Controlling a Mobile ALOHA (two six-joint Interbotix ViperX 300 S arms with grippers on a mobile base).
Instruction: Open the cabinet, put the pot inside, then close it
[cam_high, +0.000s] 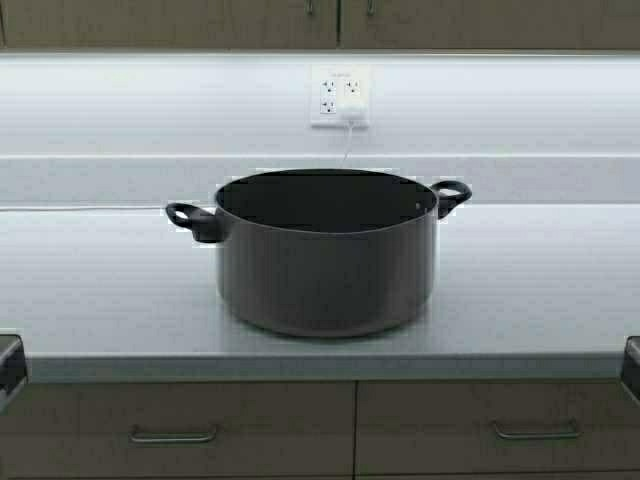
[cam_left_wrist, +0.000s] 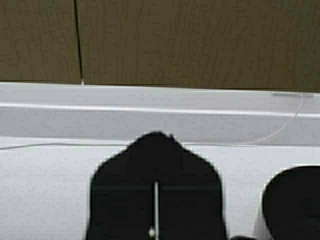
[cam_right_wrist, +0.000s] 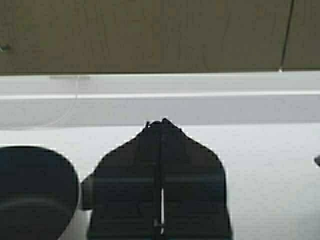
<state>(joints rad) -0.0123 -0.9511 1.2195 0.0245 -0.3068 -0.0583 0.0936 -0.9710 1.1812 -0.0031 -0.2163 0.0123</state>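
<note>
Pot (cam_high: 327, 262): centre of the high view, standing upright on the pale counter (cam_high: 90, 290), well apart from both grippers. Wide, dark grey metal, dark inside, no lid. Two small black loop handles at the rim, one toward the left of the frame, one toward the right, so its handle line runs side to side across the frame.

Cabinet (cam_high: 200, 22): strip along the top edge of the high view, above and behind the pot. Tan wood-look, both doors shut, seam just right of centre, only the handle ends showing beside the seam.

Left gripper (cam_left_wrist: 156, 137): low at the left edge of the high view; its wrist view shows the two fingers pressed together, holding nothing, with the pot's edge at the lower right of that frame.

Right gripper (cam_right_wrist: 161, 123): low at the right edge; fingers likewise closed together and empty, pot at the lower left of its frame.

Judgement: neither arm is clearly nearer; the doors come first, up and beyond the pot.

Also present: wall socket (cam_high: 340, 97) with a white cord; drawers (cam_high: 180, 425) below the counter.
</note>
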